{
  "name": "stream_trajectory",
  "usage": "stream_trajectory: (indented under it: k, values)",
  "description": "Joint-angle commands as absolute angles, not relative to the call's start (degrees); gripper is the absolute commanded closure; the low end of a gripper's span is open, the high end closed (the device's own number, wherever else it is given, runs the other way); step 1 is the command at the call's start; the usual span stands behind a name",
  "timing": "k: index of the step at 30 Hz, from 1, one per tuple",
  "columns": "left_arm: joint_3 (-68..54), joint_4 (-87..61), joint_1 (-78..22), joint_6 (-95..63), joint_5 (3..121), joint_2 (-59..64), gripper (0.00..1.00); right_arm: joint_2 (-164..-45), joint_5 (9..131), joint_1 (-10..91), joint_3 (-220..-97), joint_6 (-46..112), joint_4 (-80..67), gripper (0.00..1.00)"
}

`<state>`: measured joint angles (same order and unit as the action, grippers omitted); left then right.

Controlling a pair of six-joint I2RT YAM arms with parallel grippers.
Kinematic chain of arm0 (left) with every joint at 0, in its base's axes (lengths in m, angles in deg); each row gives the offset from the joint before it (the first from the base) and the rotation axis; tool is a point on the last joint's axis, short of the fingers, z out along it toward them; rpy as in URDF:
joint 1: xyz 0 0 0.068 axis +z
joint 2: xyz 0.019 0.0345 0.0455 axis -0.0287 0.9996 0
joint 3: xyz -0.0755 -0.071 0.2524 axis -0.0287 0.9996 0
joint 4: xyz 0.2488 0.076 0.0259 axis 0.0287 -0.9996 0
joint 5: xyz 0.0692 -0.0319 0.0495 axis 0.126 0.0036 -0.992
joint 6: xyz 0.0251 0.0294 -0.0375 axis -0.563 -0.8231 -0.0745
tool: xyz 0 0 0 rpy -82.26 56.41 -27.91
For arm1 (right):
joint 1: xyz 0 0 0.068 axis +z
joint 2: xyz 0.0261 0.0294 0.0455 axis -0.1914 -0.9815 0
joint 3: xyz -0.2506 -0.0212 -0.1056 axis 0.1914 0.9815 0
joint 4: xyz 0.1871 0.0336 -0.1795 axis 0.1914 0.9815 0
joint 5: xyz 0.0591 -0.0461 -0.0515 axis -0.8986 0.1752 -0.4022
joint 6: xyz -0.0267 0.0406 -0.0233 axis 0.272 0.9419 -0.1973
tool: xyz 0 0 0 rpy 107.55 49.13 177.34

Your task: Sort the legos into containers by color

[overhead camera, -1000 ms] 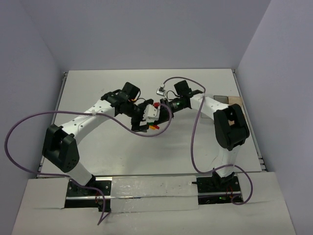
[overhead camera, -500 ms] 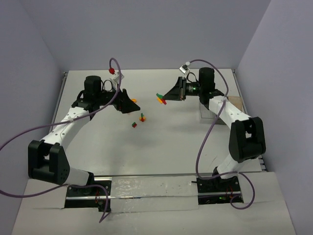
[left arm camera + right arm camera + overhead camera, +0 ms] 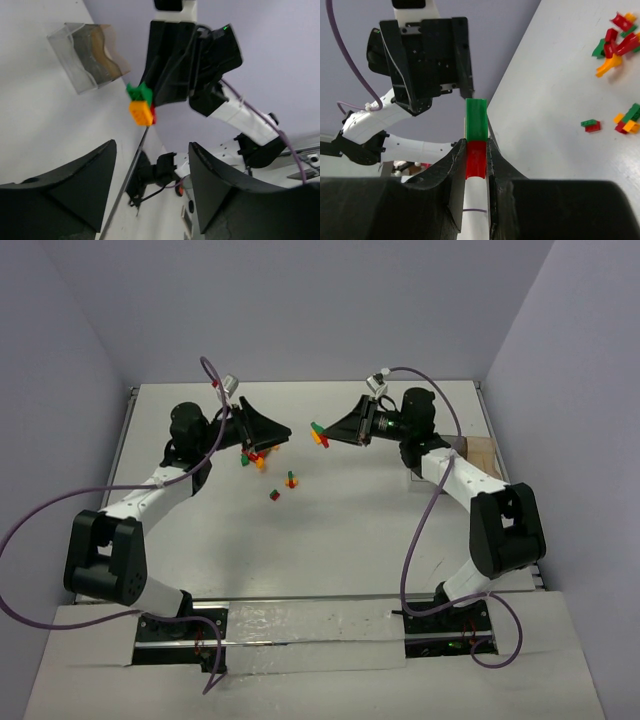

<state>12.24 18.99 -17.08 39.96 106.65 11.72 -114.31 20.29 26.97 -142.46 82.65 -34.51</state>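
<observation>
Raised and turned since before, our left gripper (image 3: 152,147) gapes empty; our right gripper (image 3: 476,150) pinches a glossy red-green lego stack (image 3: 476,120). Blocky loose legos (image 3: 252,457) dot the table (image 3: 380,540); of the clear-walled containers (image 3: 82,62) we discern one bin.

Robot lab cell: bare lilac walls (image 3: 300,300), white table (image 3: 330,550), cabled robot arms (image 3: 140,498).

white arms (image 3: 150,495), black joints (image 3: 105,558), purple cables (image 3: 412,540)

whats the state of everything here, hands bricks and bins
left hand: open, empty
right hand: shut on brick stack
brick stack: held, pieces joined
loose bricks: lying on table, unsorted
bins: upright, no bricks seen inside
</observation>
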Motion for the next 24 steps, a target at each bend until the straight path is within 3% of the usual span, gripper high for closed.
stream_trajectory:
  k: [1,12,24]
  values:
    - [12.57,28.56,-18.15,47.45,103.84,13.46,0.40,-112.96,21.98,29.12,-140.72,87.81,-43.01,1.00]
    - [12.59,26.50,-20.37,46.30,102.37,16.03,0.48,-113.41,22.61,30.02,-140.04,92.03,-47.83,1.00]
    - [12.12,30.43,-22.60,48.88,103.77,17.12,0.52,-113.91,24.12,31.19,-141.32,86.98,-41.88,1.00]
